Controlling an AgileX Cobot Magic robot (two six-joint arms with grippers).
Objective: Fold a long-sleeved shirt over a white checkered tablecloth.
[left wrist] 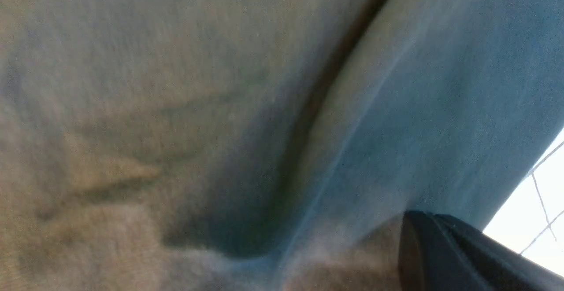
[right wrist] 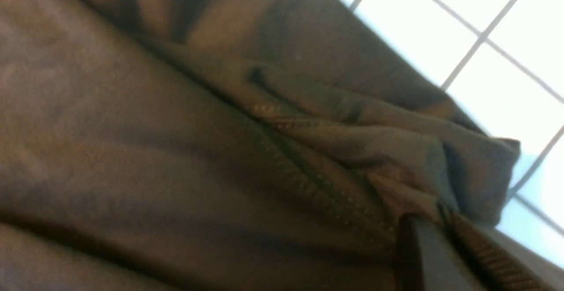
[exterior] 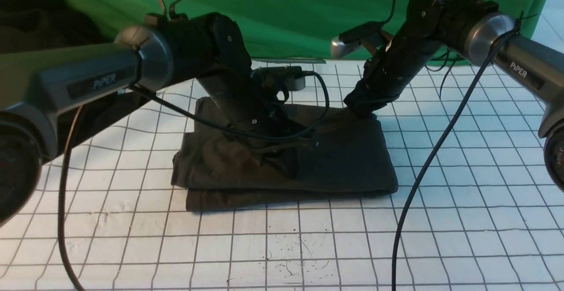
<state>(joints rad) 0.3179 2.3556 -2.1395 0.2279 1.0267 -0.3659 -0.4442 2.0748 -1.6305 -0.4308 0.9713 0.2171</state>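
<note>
Shirt folded to a compact stack at frame centre; right pincer engaged at its corner, left pincer on its centre.

The long-sleeved shirt (exterior: 282,159) is seen lying in layered folds on the white checkered tablecloth (exterior: 440,220), which covers the surface, in the middle of the front view. The left pincer (exterior: 282,154) is lowered onto the centre of the stack; its jaws are taken as together, with cloth filling its wrist view, though whether a layer is pinched cannot be told. The right pincer (exterior: 363,108) is set at the stack's upper right corner, clamped on a bunched hem of the shirt (right wrist: 396,159), as the right wrist view shows. It is judged that the corner is held so a layer can be drawn over or squared while the centre is pressed down.
</note>
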